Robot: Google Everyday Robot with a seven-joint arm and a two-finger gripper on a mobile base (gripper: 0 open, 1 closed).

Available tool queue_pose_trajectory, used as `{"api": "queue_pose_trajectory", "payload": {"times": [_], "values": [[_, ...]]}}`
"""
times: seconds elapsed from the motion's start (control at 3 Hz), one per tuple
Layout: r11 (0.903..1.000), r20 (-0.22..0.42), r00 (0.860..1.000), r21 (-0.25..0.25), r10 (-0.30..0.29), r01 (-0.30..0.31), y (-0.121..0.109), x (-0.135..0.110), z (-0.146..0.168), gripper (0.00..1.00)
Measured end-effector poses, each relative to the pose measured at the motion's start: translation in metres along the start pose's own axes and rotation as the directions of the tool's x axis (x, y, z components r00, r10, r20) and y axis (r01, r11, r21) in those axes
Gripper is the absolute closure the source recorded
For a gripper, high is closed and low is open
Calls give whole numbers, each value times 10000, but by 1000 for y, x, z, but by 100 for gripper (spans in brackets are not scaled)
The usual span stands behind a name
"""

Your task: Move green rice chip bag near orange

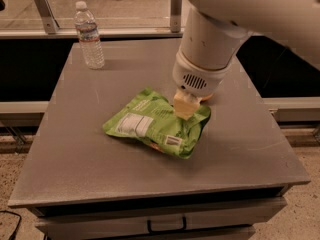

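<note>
Grey counter (250,149) holds 1 bottle (89,34) near its back-left corner. At the middle lies the bag (150,126), its right half pinched between the closed fingers of the gripper (186,106), likely so it can be dragged. Just behind, a sliver of the orange (207,97) shows, mostly hidden.

Grey table (75,149), matte top with faint scuffs toward its right edge. Clear water bottle (90,36) with a white cap and label band stands upright on the table's far left corner. Drawer (100,226) under the table's front edge, with a dark handle (166,225) at centre. Behind the table is a pale ledge (125,32) carrying a metal bracket (42,9) and a post (175,8). Black cable (11,223) on the floor off the table's front left corner. Gripper (186,106) low over the table's middle.
</note>
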State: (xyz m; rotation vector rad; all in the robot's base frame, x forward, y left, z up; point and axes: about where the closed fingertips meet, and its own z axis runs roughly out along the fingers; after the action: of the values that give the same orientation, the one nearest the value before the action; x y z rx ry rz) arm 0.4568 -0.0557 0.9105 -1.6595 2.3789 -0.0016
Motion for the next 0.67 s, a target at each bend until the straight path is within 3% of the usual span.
{"api": "queue_pose_trajectory", "payload": {"times": [0.67], "values": [[9926,-375,9925,394,1168,-1153,-45,40,15,100]]}}
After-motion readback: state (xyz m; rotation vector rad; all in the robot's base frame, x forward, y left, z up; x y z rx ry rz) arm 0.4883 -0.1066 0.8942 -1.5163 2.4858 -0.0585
